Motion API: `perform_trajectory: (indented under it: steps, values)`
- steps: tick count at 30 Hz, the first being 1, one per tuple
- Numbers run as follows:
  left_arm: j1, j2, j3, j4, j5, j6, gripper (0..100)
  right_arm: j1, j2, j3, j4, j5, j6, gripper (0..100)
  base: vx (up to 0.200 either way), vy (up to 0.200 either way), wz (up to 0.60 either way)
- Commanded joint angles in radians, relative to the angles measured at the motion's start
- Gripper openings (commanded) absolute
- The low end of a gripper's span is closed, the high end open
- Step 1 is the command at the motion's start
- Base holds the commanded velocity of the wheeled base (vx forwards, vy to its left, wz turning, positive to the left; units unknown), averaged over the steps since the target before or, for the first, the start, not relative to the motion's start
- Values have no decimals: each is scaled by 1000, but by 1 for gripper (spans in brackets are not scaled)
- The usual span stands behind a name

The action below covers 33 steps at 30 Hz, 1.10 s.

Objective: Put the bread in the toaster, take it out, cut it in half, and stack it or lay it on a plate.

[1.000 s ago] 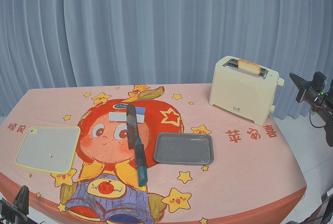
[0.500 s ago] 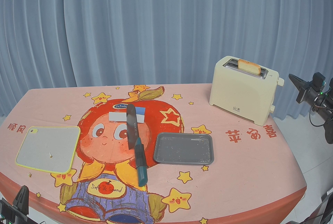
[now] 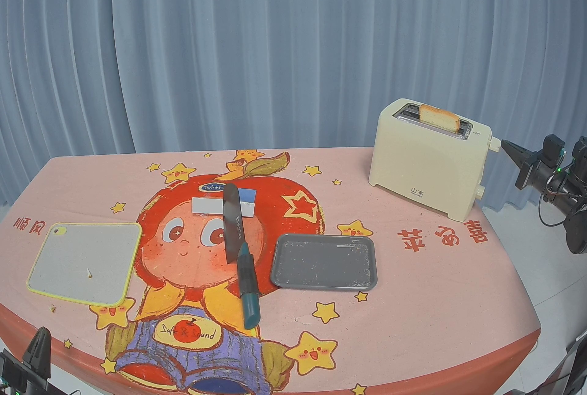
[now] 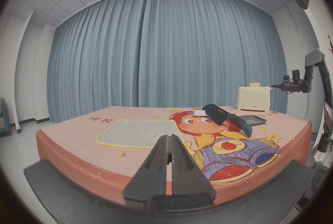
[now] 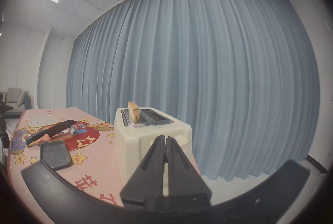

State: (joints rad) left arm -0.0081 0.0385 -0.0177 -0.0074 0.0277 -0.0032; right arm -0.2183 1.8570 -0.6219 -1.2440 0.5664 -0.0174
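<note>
A cream toaster (image 3: 428,161) stands at the table's back right with a slice of bread (image 3: 439,117) sticking up from its slot. My right gripper (image 3: 505,147) is shut and empty, its tip just right of the toaster's side lever (image 3: 494,143). In the right wrist view the shut gripper (image 5: 165,141) points at the toaster (image 5: 138,145), with the bread (image 5: 133,111) upright above it. My left gripper (image 4: 170,139) is shut and empty, low beyond the table's front left corner. A grey plate (image 3: 324,262) lies mid-table, a teal-handled knife (image 3: 241,258) to its left.
A yellow-rimmed cutting board (image 3: 85,262) with crumbs lies at the front left. The knife's blade rests on a white and blue block (image 3: 214,205). A blue curtain hangs behind the table. The table's edge drops off just right of the toaster.
My right gripper has moved left, closing the gap to the toaster's side lever. The bread, knife, plate and left arm have not moved.
</note>
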Motion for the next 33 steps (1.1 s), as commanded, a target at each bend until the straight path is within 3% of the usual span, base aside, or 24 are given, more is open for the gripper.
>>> perform_trajectory:
  steps: [1,10,33]
  values:
    - [0,0,18,0,1,-1,0,5,51,5,0,-2,-4,0,0,0,0]
    - [0,0,18,0,1,0,0,4,126,7,-81,-2,-6,0,0,0,0]
    - [0,0,18,-2,1,0,0,16,189,36,-69,-8,-29,0,0,0,0]
